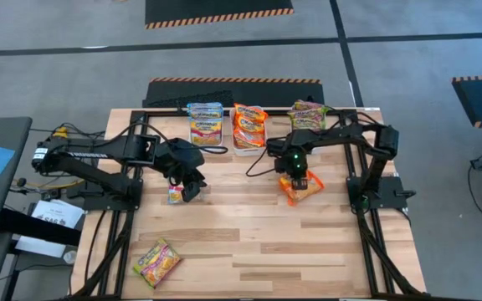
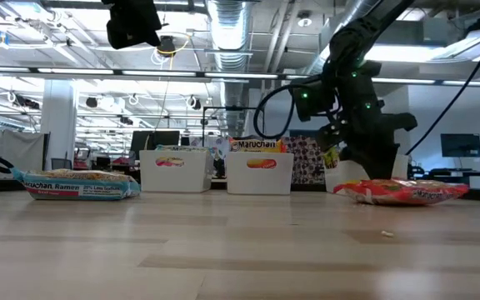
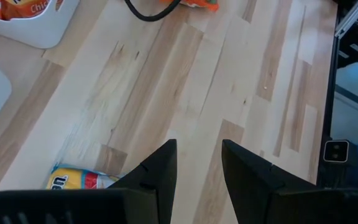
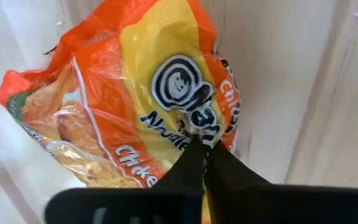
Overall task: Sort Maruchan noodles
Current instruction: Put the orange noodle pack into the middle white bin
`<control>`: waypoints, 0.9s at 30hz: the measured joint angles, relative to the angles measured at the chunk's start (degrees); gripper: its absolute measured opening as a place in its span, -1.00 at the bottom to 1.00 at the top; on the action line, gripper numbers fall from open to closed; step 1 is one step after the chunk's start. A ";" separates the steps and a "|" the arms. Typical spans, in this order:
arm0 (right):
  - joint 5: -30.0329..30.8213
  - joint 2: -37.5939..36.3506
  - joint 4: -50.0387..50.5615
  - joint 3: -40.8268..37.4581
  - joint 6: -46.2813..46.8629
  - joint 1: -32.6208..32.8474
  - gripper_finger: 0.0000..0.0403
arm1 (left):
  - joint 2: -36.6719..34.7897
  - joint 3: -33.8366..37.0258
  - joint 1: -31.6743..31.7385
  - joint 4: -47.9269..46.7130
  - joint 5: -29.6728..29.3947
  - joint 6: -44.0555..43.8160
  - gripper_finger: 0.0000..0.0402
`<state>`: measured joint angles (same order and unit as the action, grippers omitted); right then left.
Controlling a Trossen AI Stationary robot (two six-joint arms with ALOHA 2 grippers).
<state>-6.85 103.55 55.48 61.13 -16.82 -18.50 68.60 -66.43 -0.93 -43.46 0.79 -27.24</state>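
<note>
the right gripper is down on the orange packet lying on the table in front of the right arm; in the right wrist view its two fingers are drawn together on the packet's printed film, pinching it at the point where the tips meet. in the low view this packet lies flat on the wood under the gripper. the left gripper is above the table on the left side, just beside a blue-accented packet; in the left wrist view its fingers stand partly apart with bare wood between them and nothing held, and the packet's yellow edge shows just next to one finger. a green-pink packet lies alone near the front left corner of the table, well apart from both arms. three white bins stand in a row along the far edge, each holding packets: blue-accented at left, orange in the middle, green-pink at right.
</note>
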 joint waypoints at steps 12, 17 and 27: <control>2.10 -0.31 8.17 5.23 9.38 5.40 -0.98 | 0.00 0.00 0.00 0.00 0.47 0.12 -0.45; 2.23 -2.35 10.32 9.11 15.42 8.52 -0.98 | -0.56 -0.35 0.00 -0.95 0.39 1.32 -0.45; 6.30 -9.22 9.78 14.26 30.23 13.10 -0.98 | -7.08 -2.56 1.97 -2.04 -0.15 7.44 -0.45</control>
<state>-0.55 94.33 65.26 75.39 13.41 -5.40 61.51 -68.99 1.04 -45.50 0.64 -19.81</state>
